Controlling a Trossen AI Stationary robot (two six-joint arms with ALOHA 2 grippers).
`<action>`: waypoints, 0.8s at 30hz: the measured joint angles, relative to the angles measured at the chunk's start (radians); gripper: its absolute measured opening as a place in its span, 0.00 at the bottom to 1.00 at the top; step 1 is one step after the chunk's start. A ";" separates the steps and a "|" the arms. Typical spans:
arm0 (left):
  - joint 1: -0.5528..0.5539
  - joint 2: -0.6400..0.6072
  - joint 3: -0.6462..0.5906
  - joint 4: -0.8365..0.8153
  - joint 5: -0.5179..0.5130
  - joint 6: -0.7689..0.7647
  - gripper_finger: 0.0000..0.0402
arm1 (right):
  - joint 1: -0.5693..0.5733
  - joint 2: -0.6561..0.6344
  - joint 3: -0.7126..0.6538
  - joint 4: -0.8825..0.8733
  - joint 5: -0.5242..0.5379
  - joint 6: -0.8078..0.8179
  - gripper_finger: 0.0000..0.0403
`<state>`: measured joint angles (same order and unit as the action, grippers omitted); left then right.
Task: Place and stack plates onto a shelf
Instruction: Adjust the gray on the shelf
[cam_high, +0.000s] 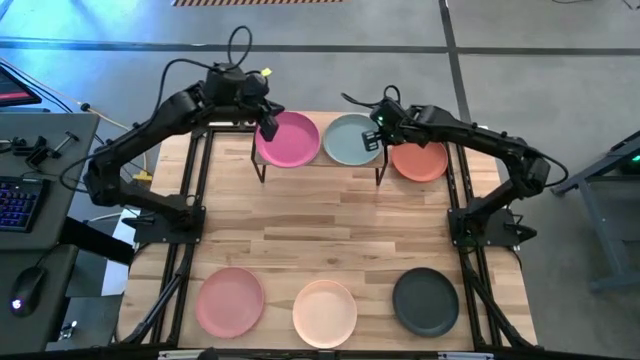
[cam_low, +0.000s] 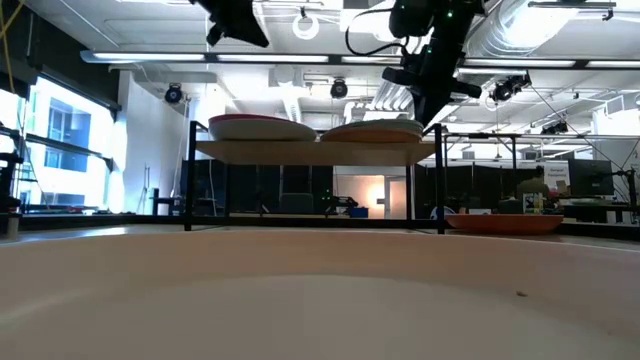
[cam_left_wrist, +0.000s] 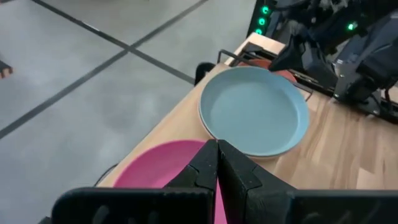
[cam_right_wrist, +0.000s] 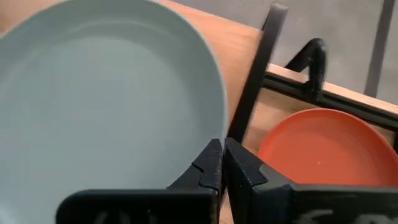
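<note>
The left gripper's (cam_left_wrist: 217, 167) fingers (cam_left_wrist: 202, 168) are seen pressed together, empty, above the hot pink plate (cam_high: 288, 138). That plate lies on the left half of the shelf (cam_low: 315, 151), with the left gripper (cam_high: 268, 124) at its left edge in the high view.

The right gripper's (cam_right_wrist: 222, 165) fingers (cam_right_wrist: 242, 168) are likewise drawn together (only a thin slit shows between them) and are closed on the rim of the grey-teal plate (cam_right_wrist: 106, 106). This plate (cam_high: 353, 139) rests on the right half of the shelf, just beside the hot pink plate, their rims nearly touching. The right gripper (cam_high: 383, 127) is found at its right edge.

The orange plate (cam_high: 419, 159) lies on the worktop (cam_high: 330, 240) just beyond the right end of the shelf, below the level of the shelf top, as the low view shows (cam_low: 503, 222).

Along the near edge of the worktop three plates are set in a row, well apart from the shelf: the dusty pink plate (cam_high: 230, 301) on the left, the cream-peach plate (cam_high: 324, 311) in the middle and the black plate (cam_high: 426, 300) on the right. A keyboard (cam_high: 18, 202) and a mouse (cam_high: 30, 286) are seen on a side desk to the left.
</note>
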<state>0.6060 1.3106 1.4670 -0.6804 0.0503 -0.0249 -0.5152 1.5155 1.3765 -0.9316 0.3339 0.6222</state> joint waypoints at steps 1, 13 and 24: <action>0.000 -0.005 0.000 0.000 -0.008 0.000 0.00 | 0.000 0.003 -0.001 0.003 -0.001 -0.002 0.00; 0.000 -0.096 0.000 -0.004 -0.011 -0.016 0.00 | 0.002 -0.065 -0.001 -0.088 0.014 0.008 0.00; 0.000 -0.167 0.000 -0.002 -0.009 -0.003 0.00 | 0.117 -0.005 0.000 -0.032 -0.024 0.047 0.00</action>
<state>0.6060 1.1435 1.4670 -0.6821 0.0410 -0.0281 -0.3979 1.5105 1.3765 -0.9640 0.3098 0.6690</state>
